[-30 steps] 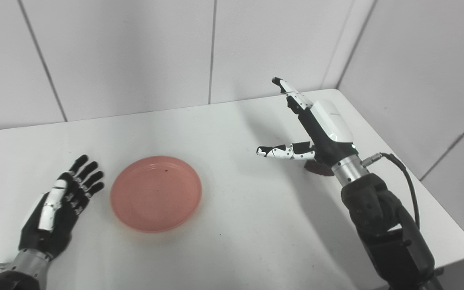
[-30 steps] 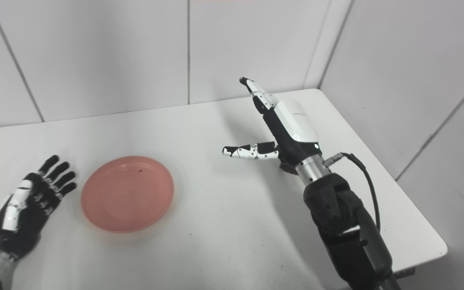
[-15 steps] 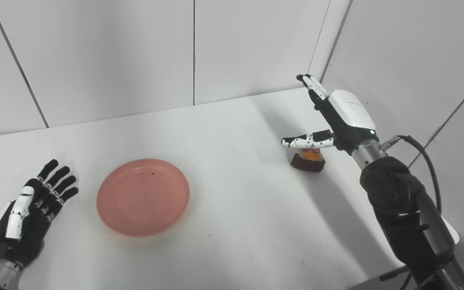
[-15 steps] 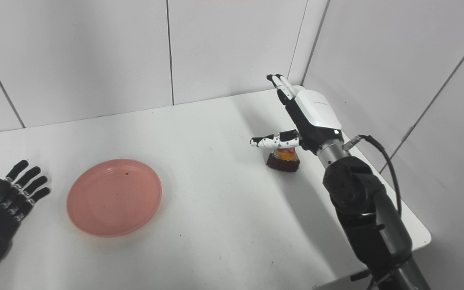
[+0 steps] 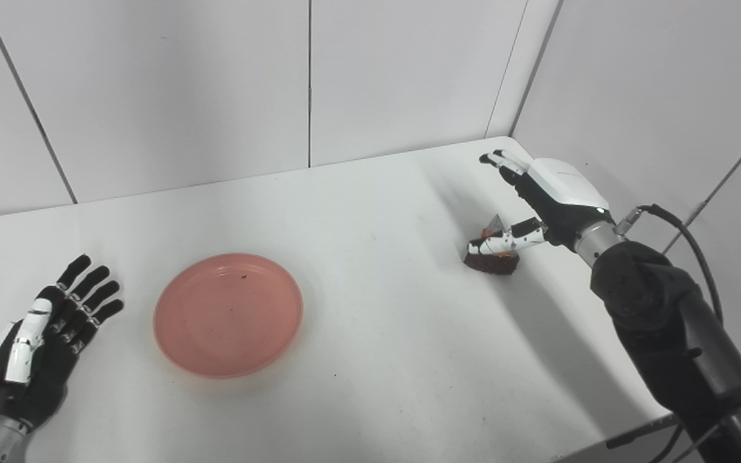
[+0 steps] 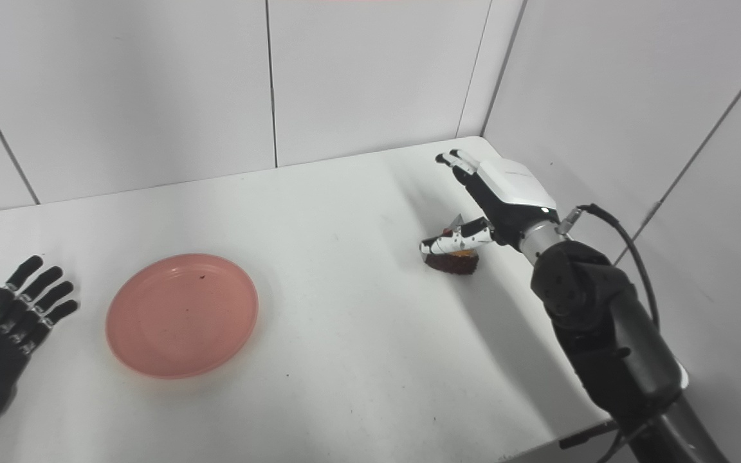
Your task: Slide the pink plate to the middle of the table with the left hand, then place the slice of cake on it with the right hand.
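The pink plate [image 5: 228, 313] lies flat on the white table [image 5: 377, 334], left of the middle. My left hand [image 5: 42, 341] rests open and palm-up on the table, a short gap to the plate's left. The slice of cake [image 5: 491, 260], dark brown with an orange top, sits near the table's right side. My right hand [image 5: 541, 202] hovers low over the cake, open, its thumb across the front of the slice and its fingers stretched out behind it. I cannot tell whether the thumb touches the cake.
The table's right edge [image 5: 653, 283] runs just beside the right arm, and white walls close in at the back and right. Bare tabletop lies between plate and cake.
The camera swung right early on. Since half a second ago my right hand has dropped and tilted forward over the cake, the thumb coming down in front of it. Plate and left hand have stayed put.
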